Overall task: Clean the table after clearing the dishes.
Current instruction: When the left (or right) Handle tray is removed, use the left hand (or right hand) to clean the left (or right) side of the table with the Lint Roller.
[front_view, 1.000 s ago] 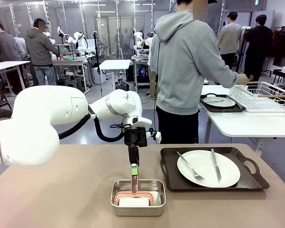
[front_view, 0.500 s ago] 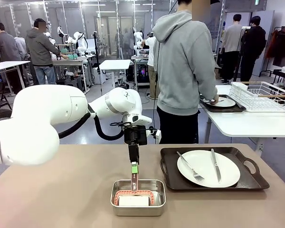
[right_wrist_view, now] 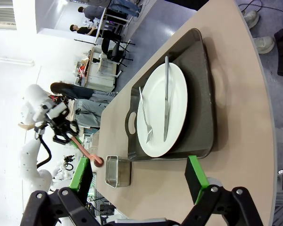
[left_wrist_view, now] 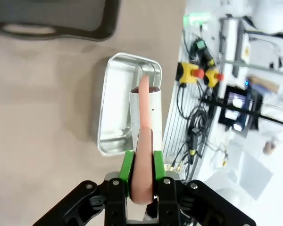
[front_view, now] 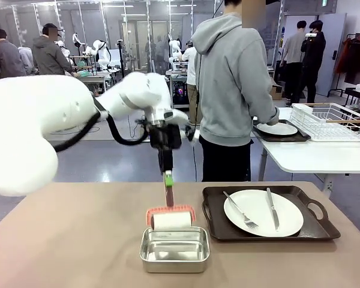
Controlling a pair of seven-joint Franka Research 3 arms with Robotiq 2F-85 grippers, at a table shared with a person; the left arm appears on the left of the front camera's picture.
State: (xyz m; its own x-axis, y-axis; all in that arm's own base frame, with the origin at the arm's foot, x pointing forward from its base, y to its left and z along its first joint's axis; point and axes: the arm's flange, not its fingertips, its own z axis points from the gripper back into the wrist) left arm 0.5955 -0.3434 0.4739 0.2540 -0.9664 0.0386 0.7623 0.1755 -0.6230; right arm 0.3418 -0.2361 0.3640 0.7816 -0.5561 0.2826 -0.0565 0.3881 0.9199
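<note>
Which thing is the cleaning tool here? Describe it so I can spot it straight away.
On the tan table, find the small steel pan near the robot's edge, left of the dark tray carrying the plate. Just over that pan hangs the roller: a white roll in a salmon-pink frame, its handle clamped in the left gripper. Nothing else near it is pink or held off the tabletop.

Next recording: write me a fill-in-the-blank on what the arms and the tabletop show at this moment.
The left gripper is shut on the roller by its ___ handle.
In the front view, the dark tray lies to the ___ of the steel pan.
On the white plate lie a fork and a ___.
The right gripper's jaws stand ___.
Missing: pink; right; knife; open.
</note>
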